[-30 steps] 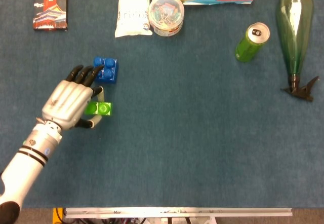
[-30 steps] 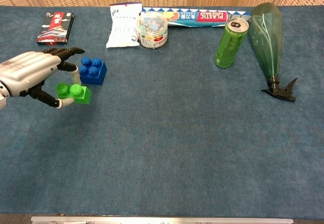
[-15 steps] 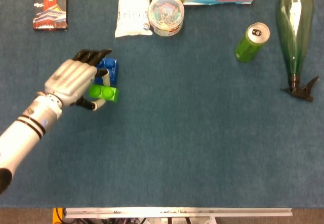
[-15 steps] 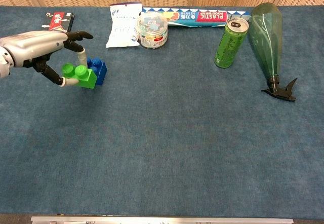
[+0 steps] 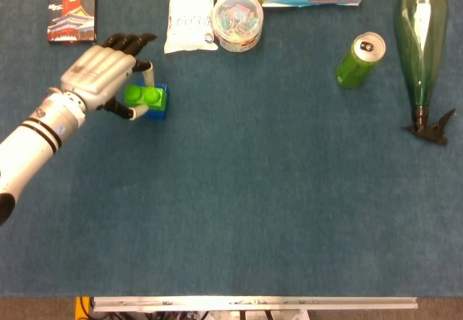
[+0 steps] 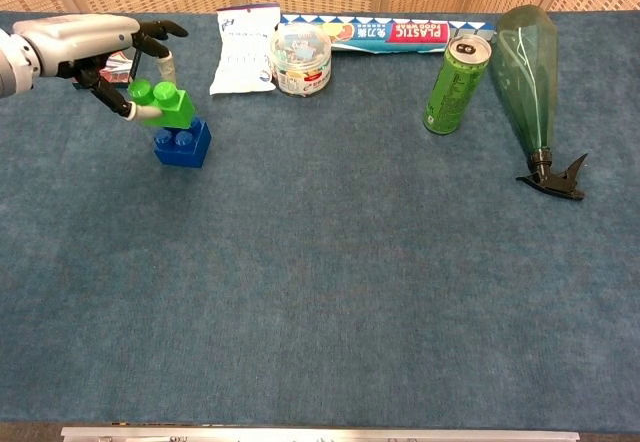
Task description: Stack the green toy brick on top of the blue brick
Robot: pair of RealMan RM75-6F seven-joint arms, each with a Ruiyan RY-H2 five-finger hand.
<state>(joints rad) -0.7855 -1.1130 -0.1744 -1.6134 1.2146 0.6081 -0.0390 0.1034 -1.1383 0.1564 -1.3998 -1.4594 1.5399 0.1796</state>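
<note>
Green toy brick, pinched between thumb and fingers of the left hand, has been raised from table level to just above the blue brick, apart from it; seating is judged outstanding.

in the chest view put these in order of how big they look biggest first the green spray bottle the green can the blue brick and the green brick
1. green spray bottle, clearly the largest.
2. green can.
3. blue brick and green brick: they look about alike. The left hand holds the green one above the blue and covers its edge, so I won't rank them.
</note>
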